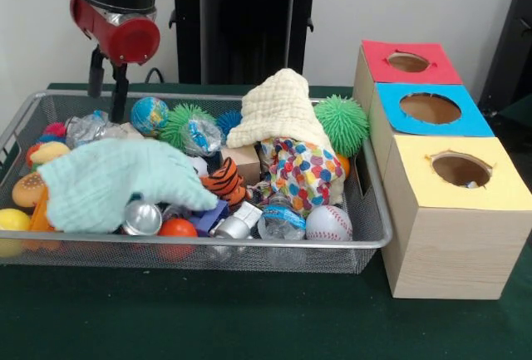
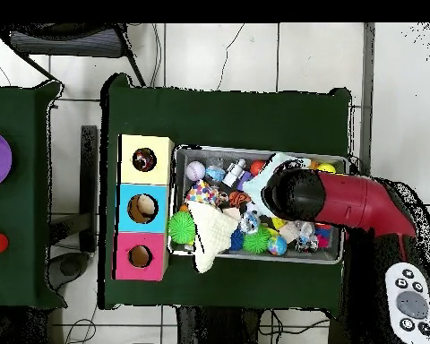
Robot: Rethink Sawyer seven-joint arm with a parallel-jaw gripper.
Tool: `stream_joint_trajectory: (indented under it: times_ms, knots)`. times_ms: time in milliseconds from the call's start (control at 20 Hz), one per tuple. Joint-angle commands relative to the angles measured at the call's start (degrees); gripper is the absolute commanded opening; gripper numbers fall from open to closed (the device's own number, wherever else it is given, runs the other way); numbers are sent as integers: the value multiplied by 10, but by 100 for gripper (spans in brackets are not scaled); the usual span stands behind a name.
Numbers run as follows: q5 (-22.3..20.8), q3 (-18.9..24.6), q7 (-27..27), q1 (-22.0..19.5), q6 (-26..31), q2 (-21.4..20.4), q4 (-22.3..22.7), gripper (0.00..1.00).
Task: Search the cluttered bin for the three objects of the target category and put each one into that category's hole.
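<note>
The wire mesh bin (image 1: 378, 231) is full of toys; it also shows in the overhead view (image 2: 259, 150). One polka-dot fabric piece (image 1: 303, 173) lies right of the bin's middle, partly under the cream waffle cloth (image 1: 278, 110); it also shows in the overhead view (image 2: 201, 193). I see no other dotted pieces in the bin. The yellow-topped box's hole (image 1: 461, 169) is at the right and shows something pale inside; it also shows in the overhead view (image 2: 144, 159). My gripper (image 1: 108, 96) is open and empty over the bin's left half. In the overhead view the arm (image 2: 344, 202) hides it.
The mint-green waffle cloth (image 1: 116, 181) covers the bin's left half. The blue-topped box (image 1: 430, 109) and the red-topped box (image 1: 407, 62) stand behind the yellow one. A baseball (image 1: 328, 221), a green spiky ball (image 1: 341, 123) and a small water bottle (image 1: 281, 214) surround the dotted piece.
</note>
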Motion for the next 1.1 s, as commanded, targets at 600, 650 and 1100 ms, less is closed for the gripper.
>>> stream_joint_trajectory:
  times_ms: [600, 650, 1100]
  knots:
    - [64, 124, -29, 22, -7, -42, 100, 100]
    - [69, 126, -24, 24, -12, -40, 103, 100]
    - [85, 111, 29, 63, -79, -14, 105, 100]
